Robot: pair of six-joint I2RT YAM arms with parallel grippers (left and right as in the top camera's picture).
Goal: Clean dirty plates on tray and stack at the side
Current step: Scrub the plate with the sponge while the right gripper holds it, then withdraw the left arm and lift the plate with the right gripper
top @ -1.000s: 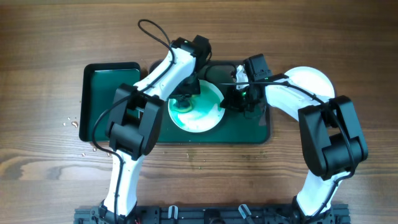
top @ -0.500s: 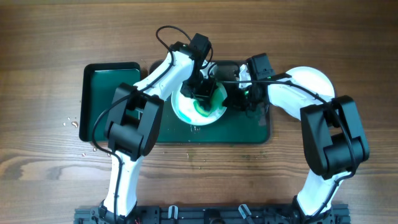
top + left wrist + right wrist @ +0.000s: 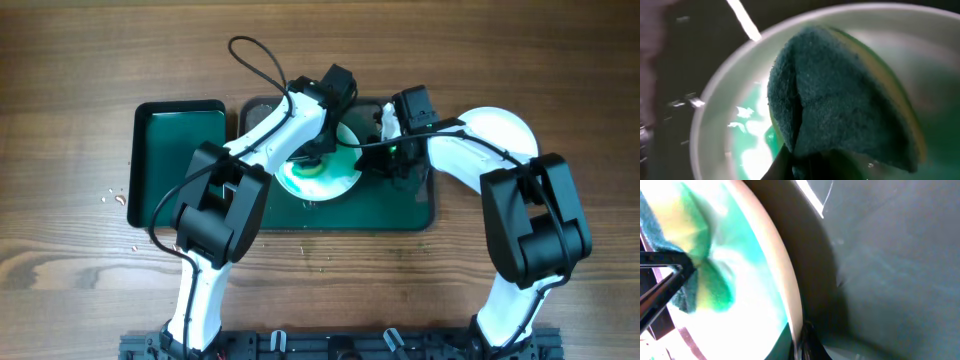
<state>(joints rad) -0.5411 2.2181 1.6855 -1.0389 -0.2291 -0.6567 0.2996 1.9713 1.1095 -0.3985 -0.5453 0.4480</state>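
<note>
Under the left fingers: a sponge on a smeared plate

Between the two sets of fingers sits a white plate (image 3: 335,180), on the tray (image 3: 415,208) and toward its middle. The left fingers (image 3: 318,150) reach in from the plate's far side and are closed on a dark green sponge (image 3: 840,100). It is folded in their grip, with a yellow layer showing along one edge. The sponge presses on the plate's inner face. Teal-green smears spread over the surface around and below it, and wet glints show near the rim in the left wrist view. From the right wrist view the sponge appears at the plate's far side, pinched by thin dark bars, with green streaks fanning out from it across the white.

The right fingers (image 3: 388,160) are at the plate's right rim. One dark fingertip (image 3: 807,345) meets that rim at the bottom of the right wrist view. The fingers are shut, most likely pinching the plate's thin rim. Bare tray lies beyond that rim.

Further right of the right fingers, off the tray, a second plate (image 3: 500,125) lies on the desk (image 3: 80,60), partly under the right arm. Left of the left fingers, just beside the tray, lies a smaller tray (image 3: 175,150), with a few drops (image 3: 115,196) on the desk at its outer side.
</note>
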